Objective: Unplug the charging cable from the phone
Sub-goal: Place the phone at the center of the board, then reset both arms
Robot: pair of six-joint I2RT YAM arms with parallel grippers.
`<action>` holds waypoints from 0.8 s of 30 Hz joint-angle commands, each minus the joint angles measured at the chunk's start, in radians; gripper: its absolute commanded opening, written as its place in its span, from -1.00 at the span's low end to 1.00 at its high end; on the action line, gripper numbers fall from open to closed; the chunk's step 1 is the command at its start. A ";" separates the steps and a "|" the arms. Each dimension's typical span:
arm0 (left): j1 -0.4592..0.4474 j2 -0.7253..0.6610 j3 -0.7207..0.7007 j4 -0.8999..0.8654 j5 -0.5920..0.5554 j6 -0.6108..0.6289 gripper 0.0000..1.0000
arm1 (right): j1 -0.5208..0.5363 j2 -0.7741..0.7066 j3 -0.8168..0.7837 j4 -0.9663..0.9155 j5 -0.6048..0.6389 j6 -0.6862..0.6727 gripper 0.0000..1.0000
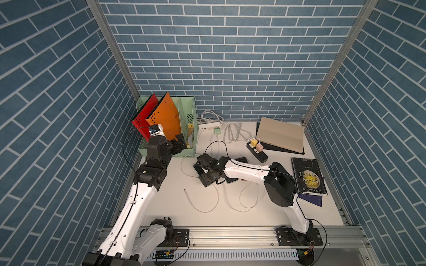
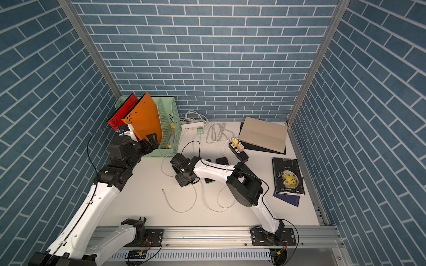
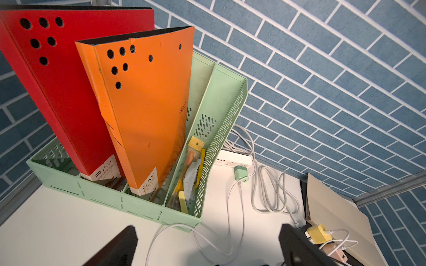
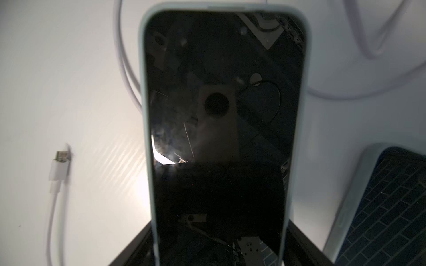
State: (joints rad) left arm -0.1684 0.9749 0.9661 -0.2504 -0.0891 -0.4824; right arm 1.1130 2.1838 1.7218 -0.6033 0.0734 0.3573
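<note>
My right gripper (image 4: 219, 239) clamped across the phone (image 4: 216, 138) mid-table, charging cable (image 4: 57, 170) plug loose just beside it (out of the port), my left gripper (image 3: 207, 239) spread wide, empty, by the far-left file rack (image 3: 138, 208).

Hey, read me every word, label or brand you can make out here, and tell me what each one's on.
"RAY": side of the orange binder, and its white spine label.
"RAY": white spine label of the red binder.
"THE MOON AND SIXPENCE": cover of the book, upside down in both top views.
"W.S.Maugham": same cover.
Too small to read: fine print under RAY; markings on the white power strip.
The phone: dark screen, no text.
</note>
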 commanded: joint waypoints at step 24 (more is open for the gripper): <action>0.004 0.086 -0.214 0.278 -0.084 0.147 1.00 | -0.124 -0.336 -0.251 0.206 0.025 -0.044 0.99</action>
State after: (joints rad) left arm -0.1684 1.0317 0.7990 -0.0975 -0.1490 -0.3889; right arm 1.0576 1.9793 1.5486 -0.4984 0.0769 0.3241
